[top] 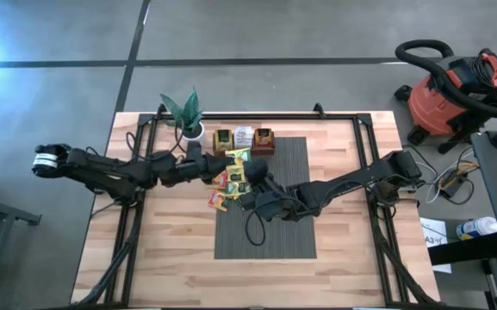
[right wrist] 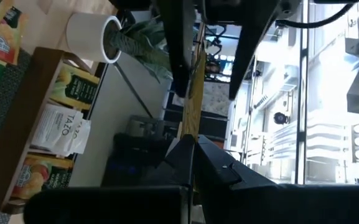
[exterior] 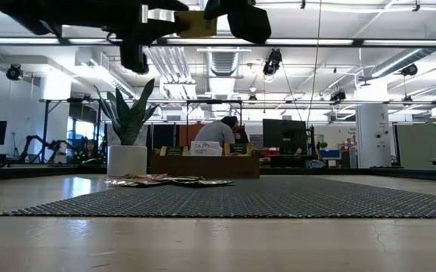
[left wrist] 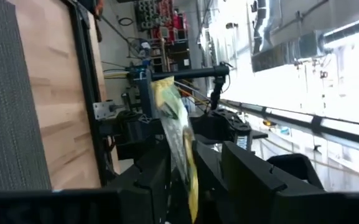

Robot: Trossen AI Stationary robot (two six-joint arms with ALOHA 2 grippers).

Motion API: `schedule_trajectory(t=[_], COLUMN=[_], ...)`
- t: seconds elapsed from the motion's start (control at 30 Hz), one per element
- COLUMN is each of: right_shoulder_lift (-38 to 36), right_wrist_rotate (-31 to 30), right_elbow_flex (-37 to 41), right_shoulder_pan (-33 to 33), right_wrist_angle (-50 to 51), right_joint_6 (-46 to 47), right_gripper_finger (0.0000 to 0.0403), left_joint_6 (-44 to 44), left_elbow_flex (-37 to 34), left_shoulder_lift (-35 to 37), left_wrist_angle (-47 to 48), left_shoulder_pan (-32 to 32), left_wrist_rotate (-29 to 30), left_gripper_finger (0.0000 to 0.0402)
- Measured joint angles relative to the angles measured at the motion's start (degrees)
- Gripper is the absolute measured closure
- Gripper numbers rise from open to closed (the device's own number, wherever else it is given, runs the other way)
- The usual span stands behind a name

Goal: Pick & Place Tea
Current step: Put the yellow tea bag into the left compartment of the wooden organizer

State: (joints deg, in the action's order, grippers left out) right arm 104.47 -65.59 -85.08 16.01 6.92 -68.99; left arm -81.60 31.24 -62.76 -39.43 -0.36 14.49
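Observation:
Both grippers meet high above the grey mat (top: 265, 215), with one yellow tea sachet (exterior: 195, 24) between them. My left gripper (top: 231, 168) (left wrist: 182, 180) comes from the table's left and is part open around this sachet (left wrist: 176, 124). My right gripper (top: 252, 175) (right wrist: 191, 155) comes from the right and is shut on the same sachet (right wrist: 195, 81), seen edge-on. More yellow, green and orange sachets (top: 229, 182) (exterior: 165, 180) lie flat in a loose pile on the mat's far left part. The wooden tray (top: 244, 139) (exterior: 206, 164) with boxed tea stands behind them. My left gripper has the yellow sachet between its two part-open fingers at one end (left wrist: 185, 165), coming level from the table's left. The sachet stands on edge, lifted clear of the table. My right gripper pinches the opposite end of the sachet (right wrist: 193, 134) between its two fingers, coming level from the table's right. The sachet spans the gap to the other gripper's fingers (right wrist: 182, 43).
A potted plant in a white pot (top: 188, 120) (exterior: 127, 143) stands at the far edge, left of the tray. The mat's near half and the bare wood (top: 162, 250) on both sides hold nothing. Black frame rails (top: 132, 207) run along the table's sides.

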Motion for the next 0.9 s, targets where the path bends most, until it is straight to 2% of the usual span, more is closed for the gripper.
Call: schedule_trajectory(t=[0.2, 0.57, 0.9], right_shoulder_lift=[0.00, 0.00, 0.00], right_wrist_rotate=[-0.42, -0.41, -0.07], right_elbow_flex=[0.02, 0.07, 0.11], right_shoulder_pan=[0.00, 0.00, -0.07], right_wrist_angle=[-0.01, 0.03, 0.16], right_joint_6=[0.00, 0.99, 24.80], right_gripper_finger=[0.0394, 0.0394, 0.0394], left_joint_6=[1.99, 2.32, 6.06], left_elbow_flex=[1.16, 0.94, 0.94], left_shoulder_lift=[-0.22, -0.11, -0.09], left_wrist_angle=[1.22, 3.76, 5.60], left_shoulder_pan=[0.26, 0.43, 1.85], left_wrist_rotate=[-0.77, -1.13, -0.88], left_gripper_finger=[0.0283, 0.0390, 0.0400])
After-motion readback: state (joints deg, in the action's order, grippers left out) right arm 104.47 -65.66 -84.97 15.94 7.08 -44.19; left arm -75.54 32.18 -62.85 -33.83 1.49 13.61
